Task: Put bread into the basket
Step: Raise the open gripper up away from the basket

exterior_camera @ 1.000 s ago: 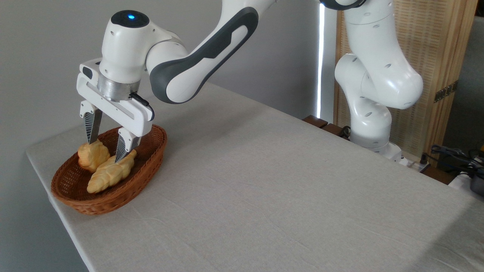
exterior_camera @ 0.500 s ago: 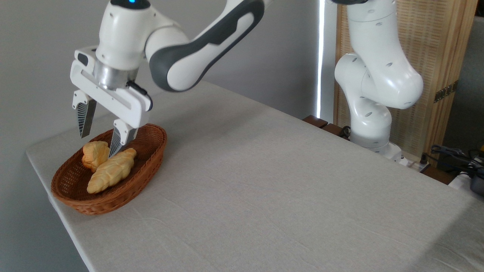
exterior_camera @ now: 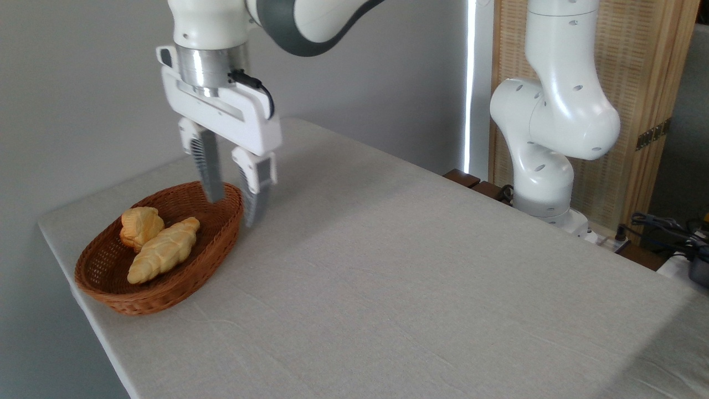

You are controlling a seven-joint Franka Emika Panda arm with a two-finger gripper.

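The bread [exterior_camera: 139, 224], a small orange bun with a cracked top, lies inside the reddish-brown wicker basket [exterior_camera: 183, 282] near its far left side. It leans against a longer pale-yellow braided loaf [exterior_camera: 163, 250] that is also in the basket. My gripper [exterior_camera: 232, 213] hangs open and empty above the basket's right rim, up and to the right of the bun. Its two fingers point down, with nothing between them.
The basket sits close to the table's left corner and edge [exterior_camera: 83, 302]. The arm's white base [exterior_camera: 545, 183] stands at the table's far right side, with cables [exterior_camera: 664, 230] beyond it. A grey cloth covers the table [exterior_camera: 415, 288].
My gripper has risen out of the basket and swung to the right, past the basket's right rim. The bun stays in the basket, released beside the braided loaf.
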